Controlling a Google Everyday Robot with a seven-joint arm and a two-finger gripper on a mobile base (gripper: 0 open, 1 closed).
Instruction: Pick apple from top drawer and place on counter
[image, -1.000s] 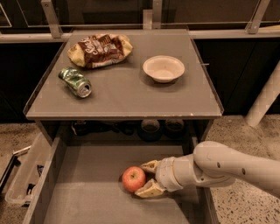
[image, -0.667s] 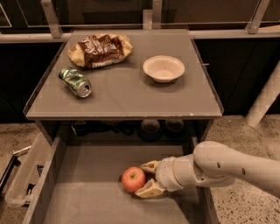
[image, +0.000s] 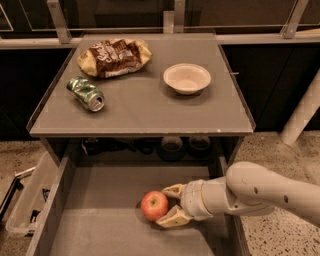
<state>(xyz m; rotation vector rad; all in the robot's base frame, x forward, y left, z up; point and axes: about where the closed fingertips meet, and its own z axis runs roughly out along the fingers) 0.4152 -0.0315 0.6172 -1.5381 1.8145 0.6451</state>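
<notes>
So the apple (image: 154, 205) sits in the open drawer (image: 100, 215), right of the middle. The gripper (image: 166, 206) reaches in from the right, jaws apart with one on each side of the apple's right half. On the counter (image: 140, 112): can (image: 86, 93), chip bag (image: 114, 57), bowl (image: 186, 78).

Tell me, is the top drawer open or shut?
Open: the top drawer juts out below the counter, with the apple and the claw inside.
</notes>
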